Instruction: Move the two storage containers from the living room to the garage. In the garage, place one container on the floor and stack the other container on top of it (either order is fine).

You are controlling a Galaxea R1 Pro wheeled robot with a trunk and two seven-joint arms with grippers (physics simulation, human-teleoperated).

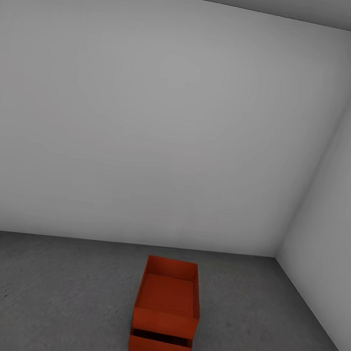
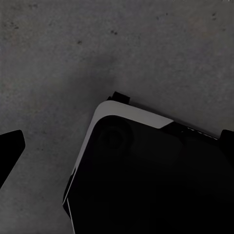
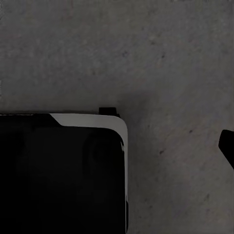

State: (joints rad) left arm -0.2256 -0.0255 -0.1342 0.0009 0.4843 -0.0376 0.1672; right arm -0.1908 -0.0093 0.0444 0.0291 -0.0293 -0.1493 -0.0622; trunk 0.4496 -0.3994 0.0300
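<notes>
**Two orange-red containers, stacked, on grey garage floor**

Item 1: upper storage container (image 1: 168, 294). Orange-red, rectangular, open-topped, straight walls. Sits on top of the lower container, its long axis running away from the camera toward the back wall. Interior shows bare.

Item 2: lower storage container (image 1: 159, 347). Same colour and build. Rests directly on the floor (image 1: 54, 298). Its near wall shows below the upper container, with a dark slit of its opening between the two; the near end sticks out slightly past the upper one.

Location: the stack stands on the dark grey, rough floor, a short way out from the pale grey back wall (image 1: 150, 120) and to the left of the side wall (image 1: 344, 185) that meets it in the corner. Apart from both walls.

Item 3: robot base (image 2: 146, 170). Dark body with a pale rounded edge, seen over the floor in both wrist views.

Item 4: left gripper. Two dark fingertips show, one at each side edge of the frame; the jaws are open.

Item 5: right gripper. One dark fingertip (image 3: 228, 146) shows at the frame edge above the floor; jaw state cannot be told.
</notes>
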